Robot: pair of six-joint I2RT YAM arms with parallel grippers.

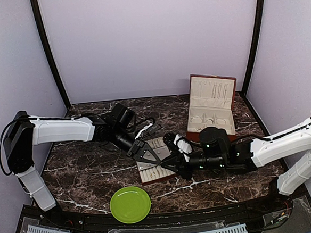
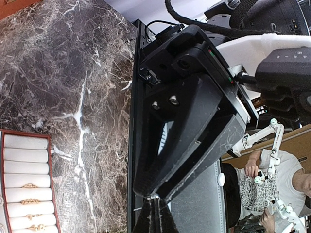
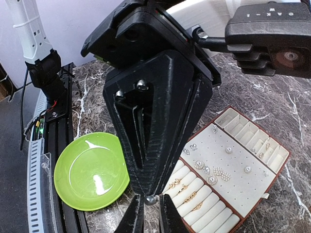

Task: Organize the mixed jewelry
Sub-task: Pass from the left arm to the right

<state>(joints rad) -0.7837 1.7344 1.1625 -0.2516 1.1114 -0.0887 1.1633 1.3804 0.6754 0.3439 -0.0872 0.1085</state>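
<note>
A tiny silvery stud [image 3: 150, 199] is pinched in mid-air where my two grippers meet tip to tip, above the tray and beyond the green plate. My right gripper [image 3: 151, 208] is closing on it from below in its own view. My left gripper [image 2: 156, 209] is shut, its tips on the same piece [image 2: 155, 195]. In the top view the left gripper [image 1: 159, 159] and the right gripper [image 1: 169, 161] meet over the cream-lined tray [image 1: 149, 173]. The tray [image 3: 233, 183] holds small rings [image 3: 187, 191] in its rolls and several studs [image 3: 214, 170] on its pad.
A green plate [image 1: 130, 203] lies empty near the front edge, also in the right wrist view [image 3: 90, 172]. An open reddish-brown jewelry box [image 1: 212, 107] stands at the back right. The table's black front rail [image 2: 133, 145] runs close by.
</note>
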